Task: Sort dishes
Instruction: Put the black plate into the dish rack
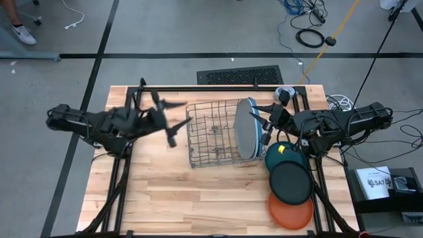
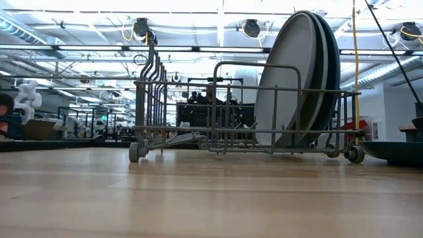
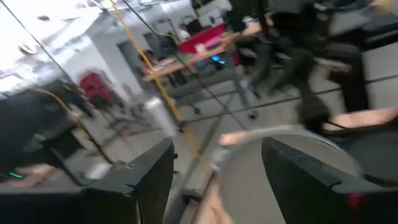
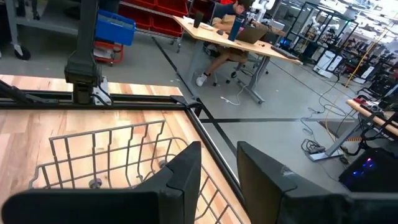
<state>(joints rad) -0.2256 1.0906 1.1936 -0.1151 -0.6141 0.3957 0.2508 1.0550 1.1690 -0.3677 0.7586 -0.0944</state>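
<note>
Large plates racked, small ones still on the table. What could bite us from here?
1. The large plates stand on edge at one end of the wire rack; a nudge might tip them.
2. The teal plate, black plate and orange plate overlap, so lifting one may drag another.
3. The left gripper, open, is motion-blurred well above rack height; it could clip the wires only if it came down.

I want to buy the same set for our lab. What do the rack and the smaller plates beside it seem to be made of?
The dish rack looks like grey coated metal wire: thin bent rods, open grid. The smaller plates, dark teal, black and orange, look like matte plastic or melamine: flat solid colour with little glare. Glazed ceramic can't be ruled out.
</note>
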